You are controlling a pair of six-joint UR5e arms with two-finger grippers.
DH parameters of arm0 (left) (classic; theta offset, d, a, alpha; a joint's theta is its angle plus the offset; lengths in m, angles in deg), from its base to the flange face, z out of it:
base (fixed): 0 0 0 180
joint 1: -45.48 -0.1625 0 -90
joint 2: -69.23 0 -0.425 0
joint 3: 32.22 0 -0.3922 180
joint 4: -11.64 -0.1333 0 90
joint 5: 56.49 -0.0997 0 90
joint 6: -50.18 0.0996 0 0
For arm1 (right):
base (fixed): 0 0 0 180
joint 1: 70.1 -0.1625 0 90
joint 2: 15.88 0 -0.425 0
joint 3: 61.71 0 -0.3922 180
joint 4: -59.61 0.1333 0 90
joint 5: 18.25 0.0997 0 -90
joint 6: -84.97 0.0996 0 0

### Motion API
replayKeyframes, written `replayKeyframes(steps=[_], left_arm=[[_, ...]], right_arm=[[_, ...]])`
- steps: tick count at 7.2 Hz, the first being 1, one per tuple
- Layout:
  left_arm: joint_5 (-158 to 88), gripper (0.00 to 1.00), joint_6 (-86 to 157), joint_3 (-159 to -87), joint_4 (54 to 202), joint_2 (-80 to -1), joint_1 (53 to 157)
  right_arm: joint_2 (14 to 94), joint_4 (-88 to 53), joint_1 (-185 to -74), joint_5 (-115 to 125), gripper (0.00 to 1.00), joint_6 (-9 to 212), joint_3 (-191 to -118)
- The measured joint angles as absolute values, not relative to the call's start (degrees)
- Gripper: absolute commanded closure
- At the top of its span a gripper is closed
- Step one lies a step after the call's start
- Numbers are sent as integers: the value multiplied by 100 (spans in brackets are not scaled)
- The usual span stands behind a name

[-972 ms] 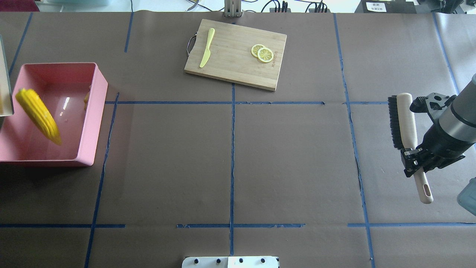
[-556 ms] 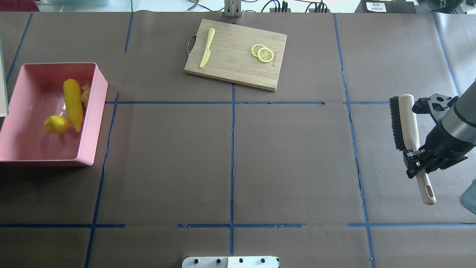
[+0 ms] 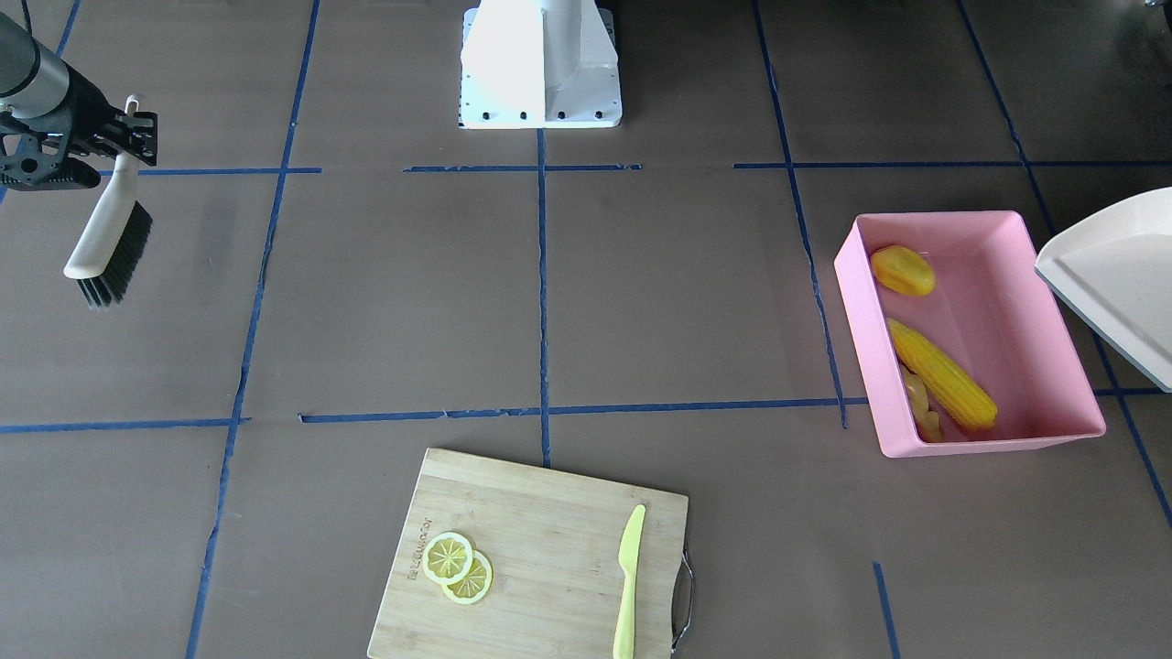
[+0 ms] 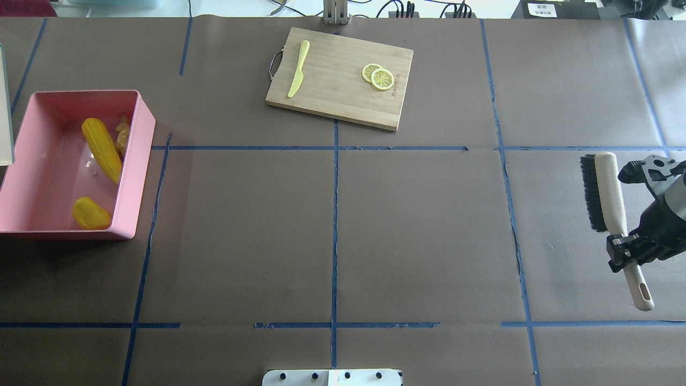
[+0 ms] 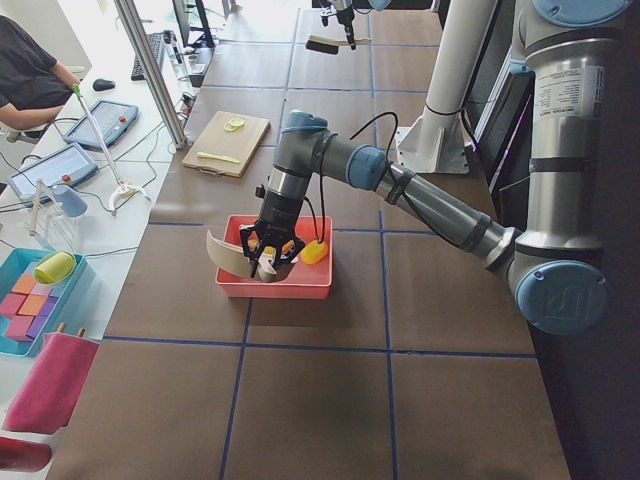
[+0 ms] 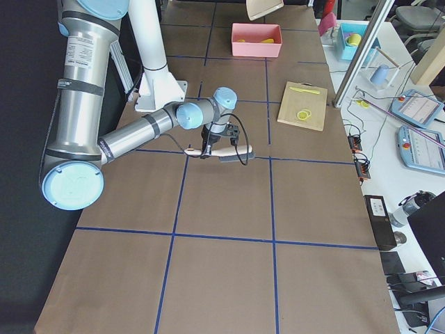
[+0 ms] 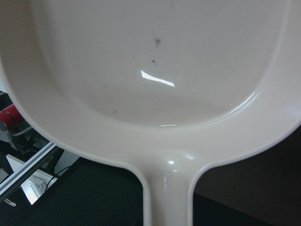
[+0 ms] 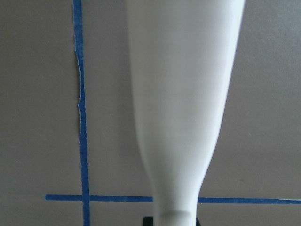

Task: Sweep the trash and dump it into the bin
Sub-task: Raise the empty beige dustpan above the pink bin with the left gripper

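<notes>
brown paper crossed by blue tape lines covers the table (image 4: 429, 230). at its left end sits the bin (image 4: 136, 171), a pink rectangular tub with sloping walls, and all the trash lies inside it. the corn cob (image 4: 101, 150), long, ribbed and yellow, rests aslant beside the wall that faces the table's middle. the tan ginger root (image 4: 122, 135) is wedged between the cob and that wall, toward the far corner. the small lumpy yellow vegetable (image 4: 91, 213) lies apart in the corner nearer the robot.

the cream dustpan (image 3: 1112, 275) hangs tilted over the bin's outer side. the left gripper (image 5: 268, 255) is at its handle, its jaws clamped on it. far to the right, the right gripper (image 4: 624, 247) grips the handle of a black-bristled brush (image 4: 608, 187) above the table.

a wooden cutting board (image 4: 337, 80) at the far edge bears two lemon slices (image 4: 378, 76) and a light green knife (image 4: 298, 69).
</notes>
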State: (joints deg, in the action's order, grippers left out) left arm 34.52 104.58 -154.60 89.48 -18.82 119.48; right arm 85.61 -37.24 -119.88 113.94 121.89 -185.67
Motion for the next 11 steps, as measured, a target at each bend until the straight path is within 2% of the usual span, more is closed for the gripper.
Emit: replayKeyframes(steps=[6,11], left_arm=[[4374,100,10418,-15381,8606,-2602,11828],[5512,100,9844,-15330,7933,-3594,11624]], right_arm=[[8765,-3299,-12284,11929,100,11685,-17513],[8191,-3358,-12437,12044,97,11407,-16732]])
